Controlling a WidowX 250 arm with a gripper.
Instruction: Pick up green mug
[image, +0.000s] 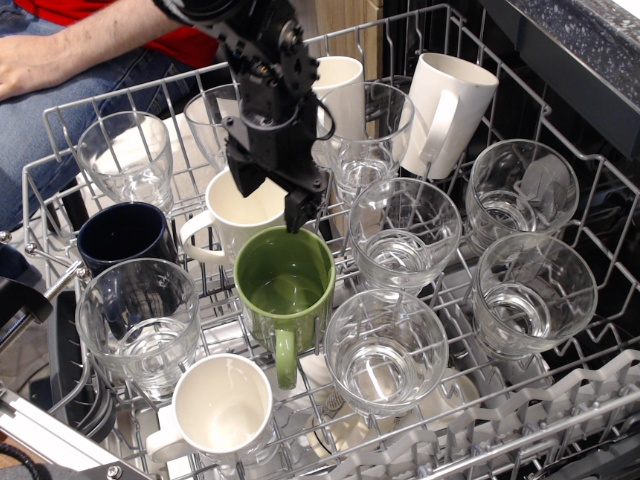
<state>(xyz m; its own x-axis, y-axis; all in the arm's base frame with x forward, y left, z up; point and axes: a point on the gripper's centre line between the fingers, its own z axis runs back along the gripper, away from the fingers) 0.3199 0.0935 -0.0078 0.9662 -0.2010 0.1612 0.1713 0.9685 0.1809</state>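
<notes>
- The dish rack (90, 110) spreads below the gripper (271, 200); its near edge is cut off.
- The gripper's jaws hang spread, holding nothing.
- The green mug (285, 285) stands upright just below and slightly right of the gripper, in the rack.
- The white mug (235, 215) beneath is partly hidden.

The wire rack (60, 120) holds the green mug (285, 285), white mugs (222, 408) and glasses (385, 362).

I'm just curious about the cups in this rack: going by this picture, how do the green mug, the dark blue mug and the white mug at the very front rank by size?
1. green mug
2. and 3. front white mug and dark blue mug look much alike; differing nearness to the camera makes ranking them unsure.
</notes>
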